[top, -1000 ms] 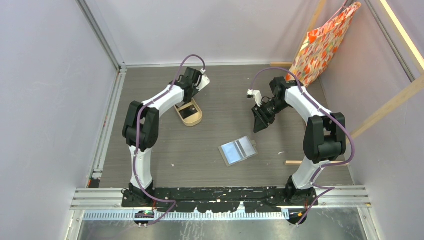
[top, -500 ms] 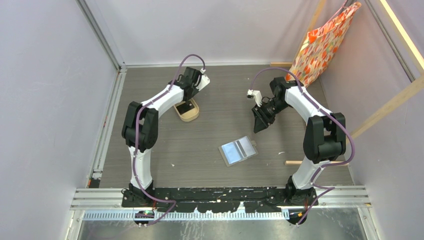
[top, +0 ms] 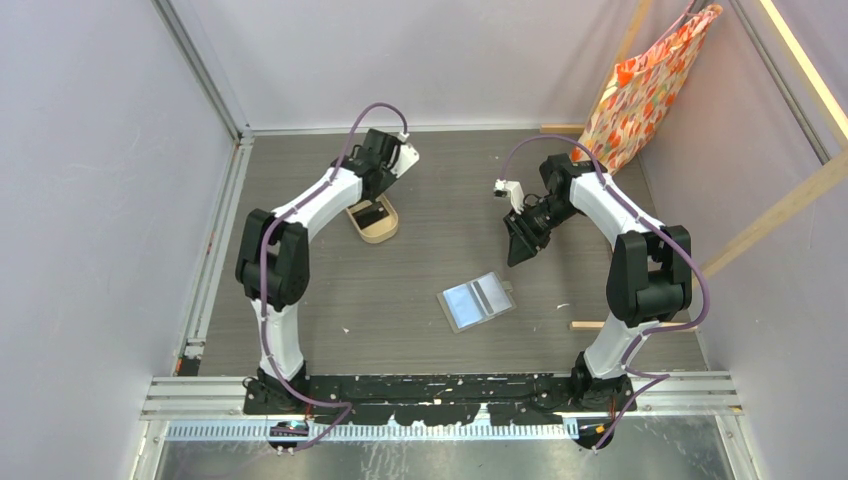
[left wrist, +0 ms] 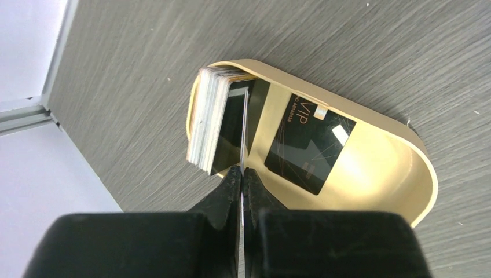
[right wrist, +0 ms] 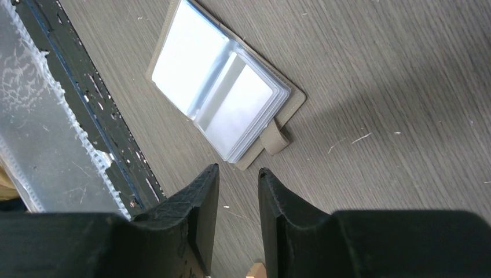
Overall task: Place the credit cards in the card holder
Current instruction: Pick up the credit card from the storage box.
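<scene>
A tan oval tray (left wrist: 370, 110) holds a stack of credit cards (left wrist: 208, 119) standing on edge at one end. A black VIP card (left wrist: 307, 145) lies flat on the tray's floor. My left gripper (left wrist: 241, 172) is shut on one thin card (left wrist: 244, 127), seen edge-on just beside the stack. From above, the left gripper (top: 372, 205) sits over the tray (top: 385, 236). The card holder (top: 477, 300) lies open on the table, pale sleeves up, its snap tab (right wrist: 273, 139) sticking out. My right gripper (right wrist: 238, 172) hangs open and empty above the table near the card holder (right wrist: 214, 95).
A patterned orange bag (top: 650, 90) hangs at the back right beside a wooden frame. A short wooden stick (top: 590, 324) lies on the table near the right arm. The black base rail (right wrist: 87, 104) runs along the near edge.
The left gripper's jaws have shut on a card at the stack, and the left arm's elbow has shifted slightly left. The right arm has not moved.
</scene>
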`<action>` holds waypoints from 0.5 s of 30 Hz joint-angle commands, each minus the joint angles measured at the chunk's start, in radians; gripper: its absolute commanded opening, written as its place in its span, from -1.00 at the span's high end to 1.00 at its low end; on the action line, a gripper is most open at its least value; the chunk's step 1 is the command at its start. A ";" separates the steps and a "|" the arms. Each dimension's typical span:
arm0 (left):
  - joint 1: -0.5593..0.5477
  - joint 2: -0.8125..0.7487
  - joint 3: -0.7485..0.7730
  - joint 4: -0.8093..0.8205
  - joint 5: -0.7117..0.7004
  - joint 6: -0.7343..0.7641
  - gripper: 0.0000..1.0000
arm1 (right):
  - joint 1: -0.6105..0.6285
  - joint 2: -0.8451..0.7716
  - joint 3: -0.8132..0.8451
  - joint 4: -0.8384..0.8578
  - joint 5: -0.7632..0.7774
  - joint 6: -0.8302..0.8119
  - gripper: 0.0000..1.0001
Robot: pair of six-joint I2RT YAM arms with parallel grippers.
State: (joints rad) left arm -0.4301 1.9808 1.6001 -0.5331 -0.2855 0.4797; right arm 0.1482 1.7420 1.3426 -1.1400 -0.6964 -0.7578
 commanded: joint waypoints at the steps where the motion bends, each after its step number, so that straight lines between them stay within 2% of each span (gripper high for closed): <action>1: -0.005 -0.128 0.001 0.022 0.022 -0.041 0.99 | -0.003 -0.010 0.009 -0.017 -0.029 -0.018 0.28; 8: -0.032 -0.276 -0.085 0.107 0.060 -0.096 0.99 | -0.004 -0.026 0.009 -0.023 -0.041 -0.024 0.28; 13: -0.035 -0.388 -0.147 0.177 0.270 -0.240 0.99 | -0.003 -0.079 0.007 -0.029 -0.075 -0.021 0.28; 15: -0.034 -0.429 -0.173 0.211 0.396 -0.326 0.99 | -0.003 -0.115 0.001 -0.027 -0.092 -0.015 0.28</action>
State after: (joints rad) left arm -0.4610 1.6455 1.4643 -0.4381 -0.1261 0.3229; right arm 0.1482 1.7321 1.3422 -1.1507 -0.7269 -0.7616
